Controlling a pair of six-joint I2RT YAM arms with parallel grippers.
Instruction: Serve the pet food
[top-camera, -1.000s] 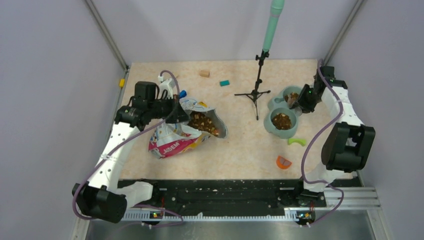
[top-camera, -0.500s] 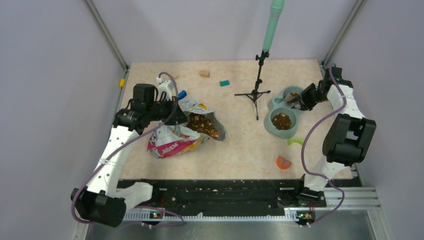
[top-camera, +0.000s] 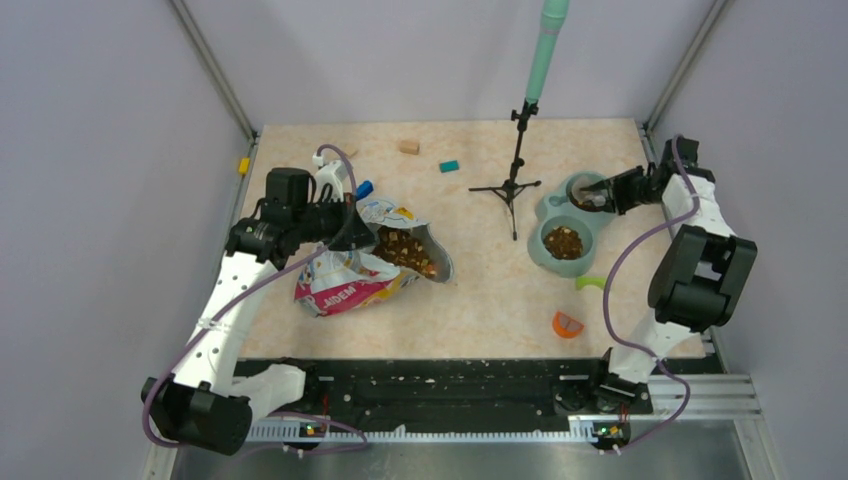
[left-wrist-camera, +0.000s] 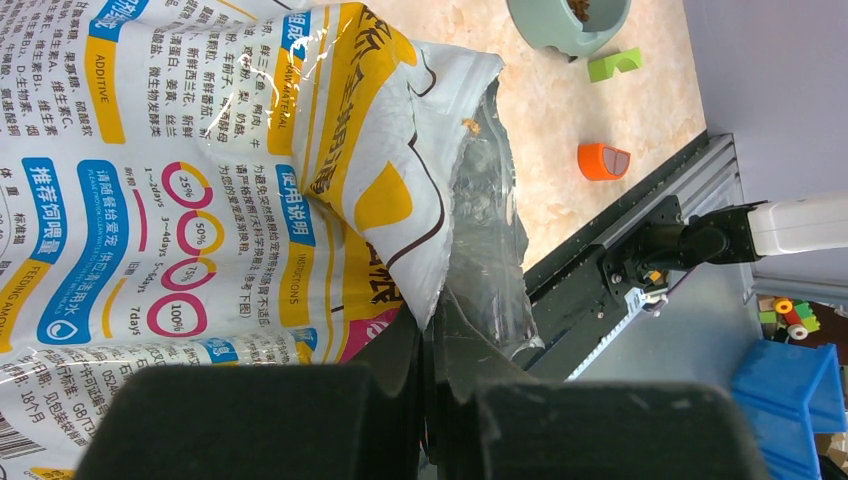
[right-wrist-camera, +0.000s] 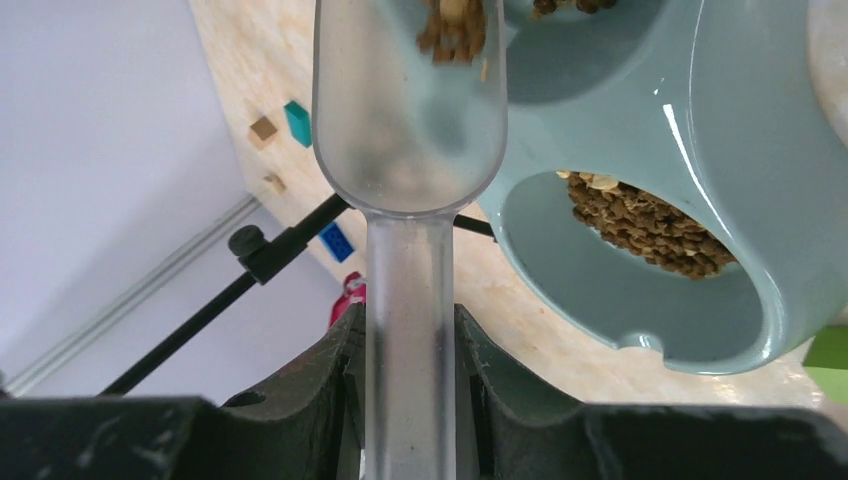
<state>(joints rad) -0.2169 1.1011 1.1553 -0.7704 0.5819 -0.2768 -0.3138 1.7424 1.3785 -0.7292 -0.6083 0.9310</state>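
The yellow-white-pink pet food bag (top-camera: 345, 275) lies on its side left of centre, its mouth open with brown kibble (top-camera: 405, 247) inside. My left gripper (top-camera: 352, 225) is shut on the bag's rim (left-wrist-camera: 440, 290). A teal double bowl (top-camera: 548, 208) stands at the right; the near cup holds kibble (top-camera: 564, 241). My right gripper (top-camera: 622, 190) is shut on the handle of a clear plastic scoop (right-wrist-camera: 410, 150). The scoop is tipped over the far cup (top-camera: 584, 192), and kibble (right-wrist-camera: 455, 30) sits at its front end.
A black tripod stand (top-camera: 512, 185) with a green pole stands left of the bowl. A green block (top-camera: 593, 283) and an orange piece (top-camera: 567, 324) lie in front of the bowl. A tan block (top-camera: 408, 147) and a teal block (top-camera: 449, 166) lie at the back.
My right gripper has moved slightly back and turned at the far cup, with the scoop tipping there. The left arm and bag have barely moved.
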